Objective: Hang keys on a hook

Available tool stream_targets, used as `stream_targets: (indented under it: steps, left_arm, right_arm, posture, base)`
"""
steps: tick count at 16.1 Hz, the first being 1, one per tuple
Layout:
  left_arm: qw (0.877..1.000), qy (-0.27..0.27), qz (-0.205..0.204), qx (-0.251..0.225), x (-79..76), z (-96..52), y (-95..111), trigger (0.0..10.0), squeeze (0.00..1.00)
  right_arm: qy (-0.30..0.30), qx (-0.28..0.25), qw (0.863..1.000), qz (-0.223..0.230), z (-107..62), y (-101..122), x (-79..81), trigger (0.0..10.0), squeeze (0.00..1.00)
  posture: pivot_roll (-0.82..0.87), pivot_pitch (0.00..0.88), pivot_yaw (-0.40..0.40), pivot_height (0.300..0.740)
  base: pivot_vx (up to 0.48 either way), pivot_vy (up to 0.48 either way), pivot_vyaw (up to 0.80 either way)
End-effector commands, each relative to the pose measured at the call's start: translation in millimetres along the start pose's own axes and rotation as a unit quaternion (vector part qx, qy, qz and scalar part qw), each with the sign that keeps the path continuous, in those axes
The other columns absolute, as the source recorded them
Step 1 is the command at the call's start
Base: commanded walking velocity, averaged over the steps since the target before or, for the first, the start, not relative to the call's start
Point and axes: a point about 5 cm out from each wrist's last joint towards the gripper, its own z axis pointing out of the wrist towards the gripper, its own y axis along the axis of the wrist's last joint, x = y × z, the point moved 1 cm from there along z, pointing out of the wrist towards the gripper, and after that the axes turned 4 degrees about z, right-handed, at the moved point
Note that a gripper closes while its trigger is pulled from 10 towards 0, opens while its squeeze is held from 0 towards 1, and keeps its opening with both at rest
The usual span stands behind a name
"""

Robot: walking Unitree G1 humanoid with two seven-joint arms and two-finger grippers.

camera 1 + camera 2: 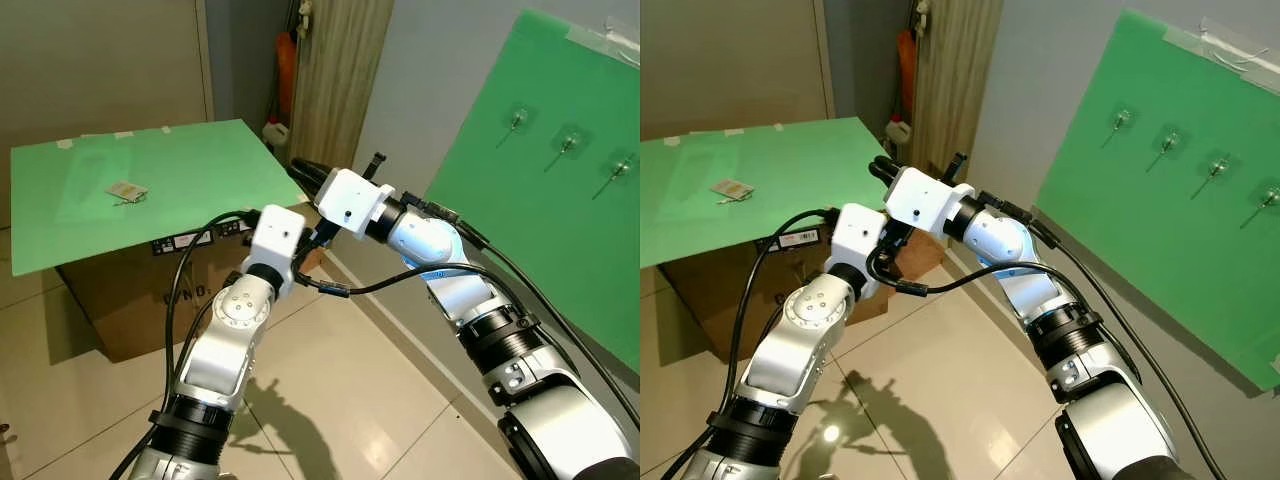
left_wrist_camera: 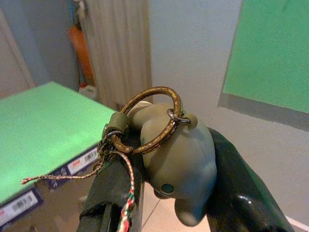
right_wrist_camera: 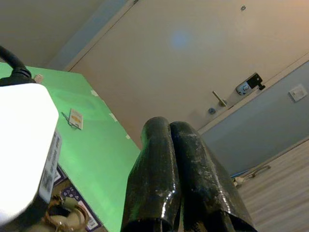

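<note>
The two silver arms filled the foreground of the head views, both raised and crossing at mid-frame. The left claw (image 2: 159, 193) was clenched on the keys (image 2: 159, 145): in the left wrist view its two black fingers (image 2: 111, 193) pinched a grey rounded fob, with a brass ring standing above the fingertips and a red-and-white braided cord trailing from it. The right claw (image 3: 169, 164) carried nothing; its two fingers were pressed together, pointing toward the worktop side of the room.

The worktop (image 1: 150, 190) was a green sheet laid over a cardboard box (image 1: 130, 300), with tape at its far corners. A small card (image 1: 127, 191) with a thin cord lay on it, well apart from both claws. Black cables looped from the wrists across the box front.

On the right, a green board (image 1: 540, 200) was taped at a slant to the grey wall. It bore a row of clear suction hooks (image 1: 1167, 143), each with a thin metal prong pointing down and to the left. No hook carried anything.

The floor (image 1: 340, 400) was glossy beige tile, showing the arm's shadow. Behind the worktop stood a beige door, a striped curtain (image 1: 340, 80), an orange object and a white bottle in the corner. The right wrist view showed a door with a lock and handle.
</note>
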Motion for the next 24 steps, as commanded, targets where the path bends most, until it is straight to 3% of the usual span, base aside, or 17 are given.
stream_targets:
  steps: [1, 12, 18, 19, 20, 21, 24]
  left_arm:
    - [1.0, -0.015, 0.019, -0.012, -5.2, -0.6, 8.7, 0.0, 0.0]
    - [0.998, -0.026, 0.05, -0.035, -9.3, -8.8, 20.4, 0.0, 0.0]
    - [0.996, -0.035, 0.067, -0.043, -11.8, -10.4, 26.3, 0.0, 0.0]
    - [0.996, -0.036, 0.068, -0.045, -12.6, -10.5, 27.4, 0.0, 0.0]
    - [0.996, -0.037, 0.068, -0.045, -12.9, -10.5, 27.7, 0.0, 0.0]
    - [0.996, -0.04, 0.067, -0.049, -14.2, -11.1, 28.9, 0.0, 0.0]
    - [0.995, -0.049, 0.061, -0.055, -17.3, -12.7, 31.9, 0.0, 0.0]
  right_arm:
    - [-0.003, 0.002, 1.0, -0.009, 0.2, 0.2, -6.9, 10.0, 0.0]
    - [0.011, 0.017, 0.999, -0.04, -3.9, -8.9, -6.6, 10.0, 0.0]
    - [0.038, 0.031, 0.994, -0.093, -10.6, -18.0, -3.0, 10.0, 0.0]
    - [0.034, 0.031, 0.995, -0.087, -11.3, -19.3, -4.2, 10.0, 0.92]
    - [0.031, 0.029, 0.996, -0.08, -11.6, -19.5, -4.7, 10.0, 0.92]
    - [0.031, 0.031, 0.995, -0.085, -11.3, -19.9, -5.1, 10.0, 1.0]
    - [0.035, 0.038, 0.995, -0.088, -12.6, -23.8, -4.0, 10.0, 1.0]
  posture:
    - [-0.03, 0.019, -0.125, 0.74]
    - [-0.03, 0.018, -0.123, 0.74]
    - [-0.03, 0.016, -0.12, 0.74]
    - [-0.03, 0.016, -0.121, 0.74]
    - [-0.03, 0.016, -0.122, 0.74]
    - [-0.03, 0.017, -0.123, 0.74]
    - [-0.03, 0.02, -0.126, 0.74]
  base:
    - [0.0, 0.0, 0.0]
    - [0.0, 0.0, 0.0]
    - [0.0, 0.0, 0.0]
    - [0.0, 0.0, 0.0]
    - [0.0, 0.0, 0.0]
    - [0.0, 0.0, 0.0]
    - [0.0, 0.0, 0.0]
